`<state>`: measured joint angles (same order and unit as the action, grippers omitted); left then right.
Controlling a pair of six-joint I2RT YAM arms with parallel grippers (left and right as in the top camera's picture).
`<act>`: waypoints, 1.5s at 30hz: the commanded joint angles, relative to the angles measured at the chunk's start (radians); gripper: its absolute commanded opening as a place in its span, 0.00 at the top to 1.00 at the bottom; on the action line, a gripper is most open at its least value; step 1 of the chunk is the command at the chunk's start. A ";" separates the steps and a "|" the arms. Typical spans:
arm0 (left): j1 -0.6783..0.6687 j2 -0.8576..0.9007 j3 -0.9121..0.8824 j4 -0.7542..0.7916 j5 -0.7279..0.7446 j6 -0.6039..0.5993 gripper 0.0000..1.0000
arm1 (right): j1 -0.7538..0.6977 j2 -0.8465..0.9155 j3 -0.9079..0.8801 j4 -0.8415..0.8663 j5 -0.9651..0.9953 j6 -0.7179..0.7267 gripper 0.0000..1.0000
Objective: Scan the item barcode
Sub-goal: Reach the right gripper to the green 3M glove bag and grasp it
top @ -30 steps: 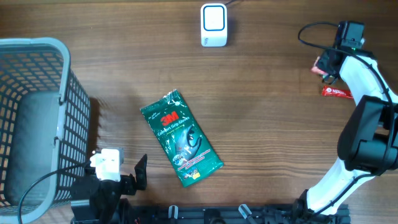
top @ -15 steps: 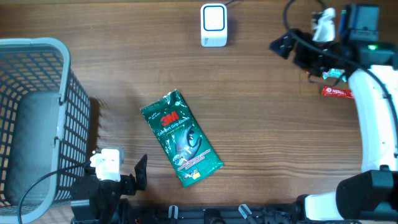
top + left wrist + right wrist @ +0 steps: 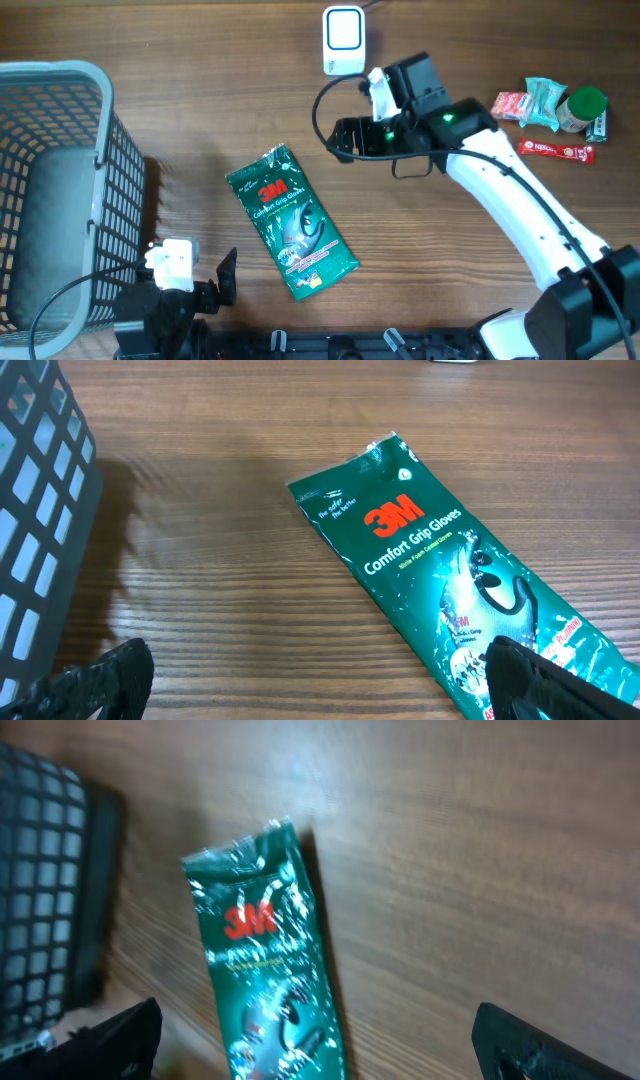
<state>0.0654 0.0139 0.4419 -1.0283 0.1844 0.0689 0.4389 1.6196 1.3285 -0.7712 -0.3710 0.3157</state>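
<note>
Bare wood on every side of the 3M Comfort Grip Gloves packet [image 3: 291,222], with the widest open stretch of table [image 3: 450,260] to its right and toward the near edge. Hemmed in on the left by a grey mesh basket [image 3: 100,90], well apart from the packet. At the far edge, a white barcode scanner [image 3: 343,40], apart from the packet, with clear tabletop between them. Far right, clustered together: a red bar wrapper [image 3: 555,150], a green-capped jar [image 3: 583,105] and small snack wrappers [image 3: 515,104], out of the way.

Packet flat on the wood mid-table, printed face up, tilted, top end toward the scanner. Nothing lying on it or against it.

Right gripper [image 3: 340,140] spread wide and empty, between scanner and packet, to the packet's upper right and not touching it. Left gripper [image 3: 315,660] at the near edge, also spread wide and empty, with the packet's lower end close to one fingertip.
</note>
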 commanded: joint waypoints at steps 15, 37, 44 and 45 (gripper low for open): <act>0.004 -0.005 0.000 0.004 0.009 -0.006 0.00 | 0.066 0.013 -0.286 0.163 0.077 0.027 0.00; 0.004 -0.005 0.000 0.004 0.009 -0.006 0.00 | 0.405 0.257 -0.309 0.208 0.413 -0.125 0.89; 0.004 -0.005 0.000 0.004 0.009 -0.006 0.00 | 0.262 0.255 -0.244 0.026 0.623 0.136 0.96; 0.004 -0.005 0.000 0.004 0.009 -0.006 0.00 | 0.216 0.254 -0.211 -0.024 0.623 0.137 0.96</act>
<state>0.0654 0.0139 0.4419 -1.0283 0.1844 0.0689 0.7338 1.8336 1.0763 -0.7429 0.1703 0.3679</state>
